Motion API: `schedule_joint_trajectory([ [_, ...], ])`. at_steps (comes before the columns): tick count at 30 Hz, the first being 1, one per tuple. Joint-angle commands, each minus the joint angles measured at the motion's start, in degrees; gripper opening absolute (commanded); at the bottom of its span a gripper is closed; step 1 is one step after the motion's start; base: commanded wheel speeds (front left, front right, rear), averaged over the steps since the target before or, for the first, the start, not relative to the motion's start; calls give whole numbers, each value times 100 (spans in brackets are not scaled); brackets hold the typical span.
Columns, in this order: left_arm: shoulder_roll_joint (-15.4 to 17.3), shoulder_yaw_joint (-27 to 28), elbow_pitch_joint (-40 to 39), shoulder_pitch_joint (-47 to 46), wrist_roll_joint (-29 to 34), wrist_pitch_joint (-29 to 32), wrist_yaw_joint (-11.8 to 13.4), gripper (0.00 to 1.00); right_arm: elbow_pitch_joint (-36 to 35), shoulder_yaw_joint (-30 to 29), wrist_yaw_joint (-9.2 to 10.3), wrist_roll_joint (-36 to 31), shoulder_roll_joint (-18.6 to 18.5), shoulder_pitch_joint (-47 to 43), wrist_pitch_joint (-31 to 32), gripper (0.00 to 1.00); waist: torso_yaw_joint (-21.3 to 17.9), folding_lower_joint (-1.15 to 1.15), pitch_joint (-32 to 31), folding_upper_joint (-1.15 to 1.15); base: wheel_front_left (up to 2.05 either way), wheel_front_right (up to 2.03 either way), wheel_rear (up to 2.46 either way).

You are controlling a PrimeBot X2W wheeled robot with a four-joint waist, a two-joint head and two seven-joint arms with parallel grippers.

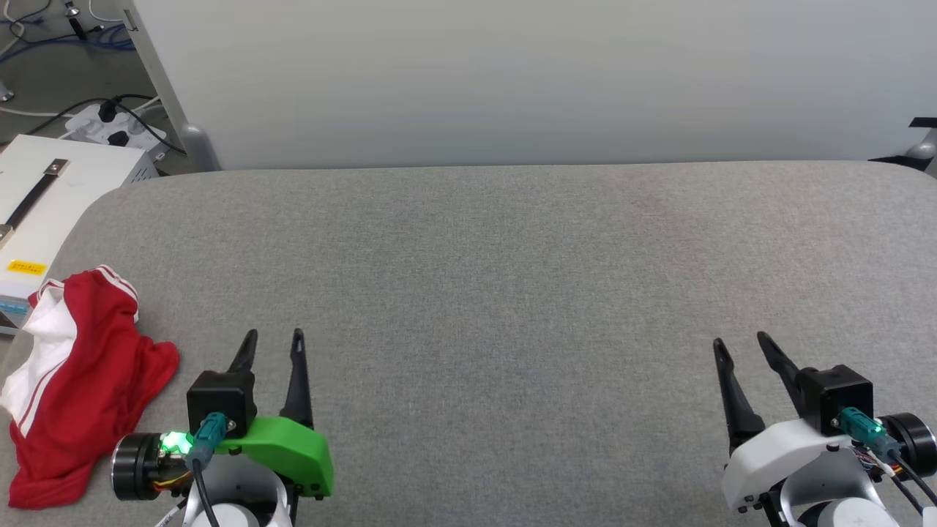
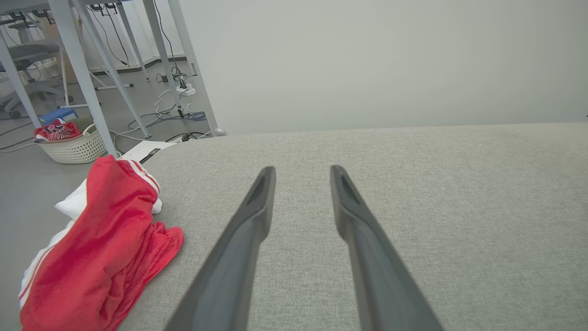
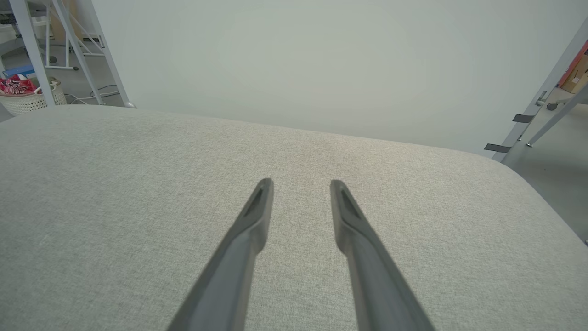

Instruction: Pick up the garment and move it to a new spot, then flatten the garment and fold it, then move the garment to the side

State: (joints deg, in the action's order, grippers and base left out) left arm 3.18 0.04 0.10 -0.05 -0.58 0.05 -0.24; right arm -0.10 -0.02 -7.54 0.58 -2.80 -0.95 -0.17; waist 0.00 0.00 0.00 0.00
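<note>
The garment (image 1: 80, 380), a red T-shirt with white sleeves and striped trim, lies crumpled at the near left edge of the grey padded table (image 1: 512, 278). In the left wrist view the garment (image 2: 101, 248) is a heap left of my fingers. My left gripper (image 1: 274, 337) hovers just right of the heap, open and holding nothing. Far off at the near right, my right gripper (image 1: 739, 340) is open over bare fabric. The left gripper (image 2: 302, 172) and right gripper (image 3: 301, 184) both show a clear gap between their fingers.
A white box (image 1: 51, 197) and a power strip with cables (image 1: 110, 128) sit on the floor beyond the table's left edge. A pale wall panel (image 1: 512, 73) stands behind the table. A white basket (image 2: 73, 145) holding red cloth rests on the floor among table legs.
</note>
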Motion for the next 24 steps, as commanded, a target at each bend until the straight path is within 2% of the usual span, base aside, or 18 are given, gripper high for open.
schedule_joint_trajectory([
  [1, 0, -12, 9, -1, -24, -23, -10, 100, 3, 2, 0, 8, -1, 0, -19, 100, 0, 0, -1, 0, 0, 0, 0],
  [24, -1, -124, 117, -28, -359, -321, -154, 100, -100, -123, 1, 305, -3, -13, -257, 100, 20, 0, -43, 0, 0, 0, 0],
])
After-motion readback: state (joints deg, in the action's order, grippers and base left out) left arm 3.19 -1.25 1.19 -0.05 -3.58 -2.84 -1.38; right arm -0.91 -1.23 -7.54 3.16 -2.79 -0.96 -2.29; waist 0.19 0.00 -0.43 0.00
